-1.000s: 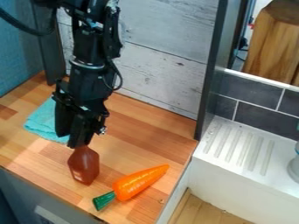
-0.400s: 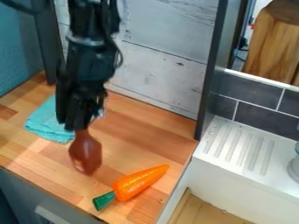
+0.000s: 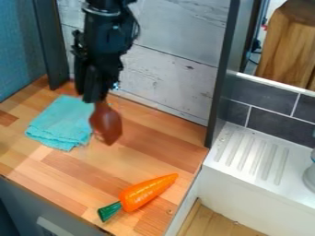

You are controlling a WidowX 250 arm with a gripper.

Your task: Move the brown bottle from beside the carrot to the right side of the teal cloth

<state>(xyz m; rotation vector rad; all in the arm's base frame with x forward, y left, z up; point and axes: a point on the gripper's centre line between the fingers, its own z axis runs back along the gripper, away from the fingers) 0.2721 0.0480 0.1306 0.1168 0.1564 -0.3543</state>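
Observation:
The black gripper [image 3: 97,99] hangs over the left part of the wooden counter [image 3: 148,152], shut on the narrow top of a reddish-brown bottle-like object [image 3: 106,125]. That brown object dangles with its wide end down, just right of a folded teal cloth [image 3: 60,123], and seems to be above the counter. Nearer the front edge lies an orange toy carrot [image 3: 146,192], its green top pointing to the lower left, apart from the gripper and the brown object.
On the right is a white sink [image 3: 252,184] with a ridged drainboard and dark tiles [image 3: 265,103] behind it. A dark upright post [image 3: 223,78] stands at the counter's right rear. White wooden boards [image 3: 178,55] form the back wall.
The gripper has moved up and back with the brown object held in it, slightly to the right, uncovering more of the teal cloth. The carrot and cloth lie where they were.

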